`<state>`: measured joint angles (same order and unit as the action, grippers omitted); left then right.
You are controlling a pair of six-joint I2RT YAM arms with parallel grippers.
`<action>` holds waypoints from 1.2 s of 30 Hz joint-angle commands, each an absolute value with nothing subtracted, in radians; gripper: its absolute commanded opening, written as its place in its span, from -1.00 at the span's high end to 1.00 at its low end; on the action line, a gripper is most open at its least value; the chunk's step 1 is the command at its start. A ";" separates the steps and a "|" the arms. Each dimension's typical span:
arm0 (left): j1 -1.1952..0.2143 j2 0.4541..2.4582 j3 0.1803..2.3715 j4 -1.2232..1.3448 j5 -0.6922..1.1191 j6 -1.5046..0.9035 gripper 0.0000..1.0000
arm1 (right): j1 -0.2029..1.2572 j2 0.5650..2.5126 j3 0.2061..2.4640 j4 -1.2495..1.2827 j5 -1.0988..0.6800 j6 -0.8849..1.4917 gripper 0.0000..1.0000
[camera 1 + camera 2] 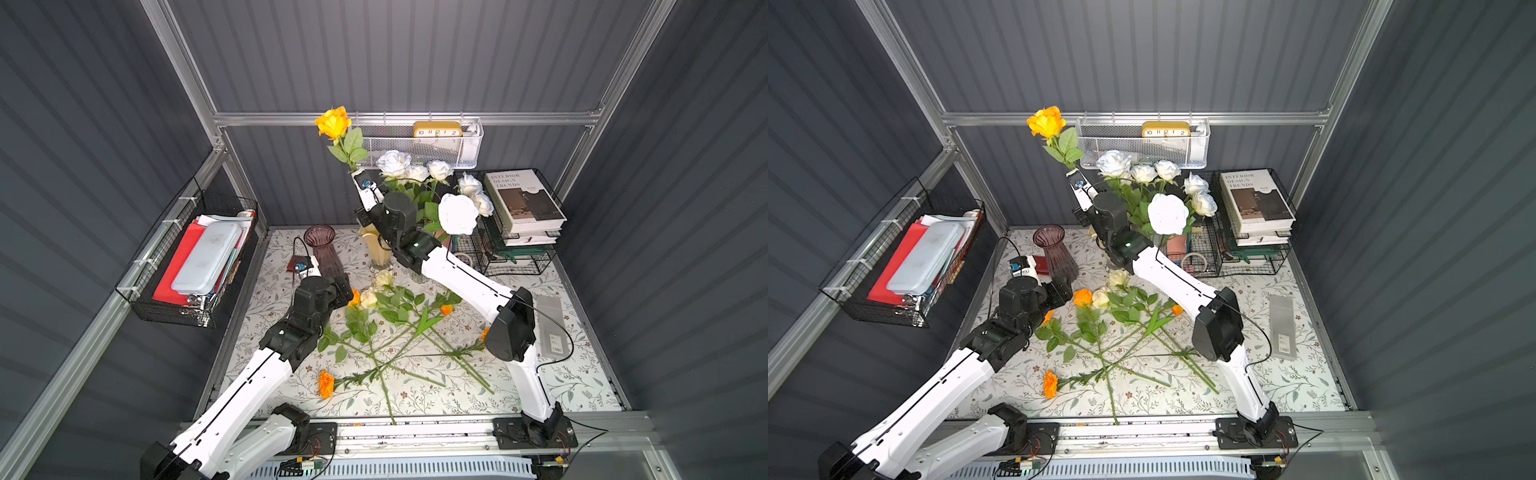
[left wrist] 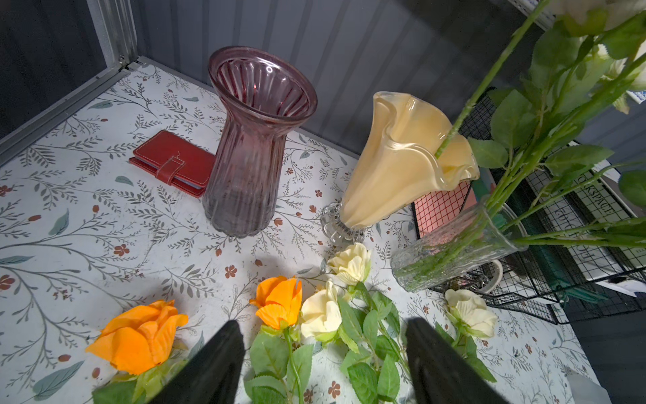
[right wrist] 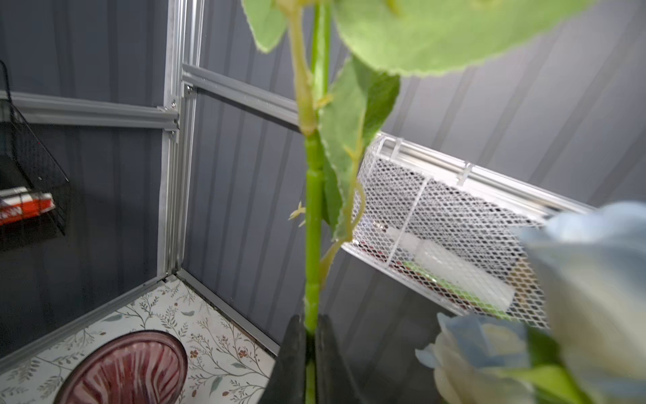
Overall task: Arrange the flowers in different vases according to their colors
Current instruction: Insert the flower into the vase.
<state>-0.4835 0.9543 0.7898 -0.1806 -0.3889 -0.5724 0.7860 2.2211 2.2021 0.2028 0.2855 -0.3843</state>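
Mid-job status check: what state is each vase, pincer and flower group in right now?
purple vase: upright, empty.
cream vase: upright, one green stem entering its mouth.
clear vase: upright, holding the white roses.
white roses: standing in the clear vase.
orange rose: raised, gripped by its stem.
right pincer: shut on the orange rose's stem.
left pincer: open, empty, above the loose flowers.
loose flowers: lying flat, in no vase.
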 commanded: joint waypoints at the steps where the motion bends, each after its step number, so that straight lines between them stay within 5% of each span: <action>1: -0.475 0.942 0.773 -0.172 -0.373 -0.551 -0.55 | 0.789 2.230 2.185 0.272 0.291 -0.402 1.00; 2: -0.476 0.943 0.774 -0.172 -0.371 -0.552 -0.56 | 0.789 2.227 2.184 0.258 0.296 -0.387 0.83; 5: -0.476 0.945 0.779 -0.173 -0.363 -0.550 -0.61 | 0.800 2.193 2.134 0.259 0.305 -0.377 -0.22; 8: -0.476 0.944 0.786 -0.180 -0.358 -0.549 -0.63 | 0.823 2.138 2.051 0.296 0.331 -0.395 -0.51; 17: -0.476 0.936 0.784 -0.185 -0.333 -0.566 -0.65 | 0.849 1.964 1.817 0.298 0.324 -0.338 -0.71; 36: -0.476 0.897 0.769 -0.230 -0.335 -0.648 -0.76 | 0.971 1.631 1.255 -0.008 0.000 0.032 -0.67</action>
<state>-0.4835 0.9188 0.7872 -0.2043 -0.3332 -0.6189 0.9535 1.6611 1.2980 0.0540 0.0532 -0.0765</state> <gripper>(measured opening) 0.879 0.837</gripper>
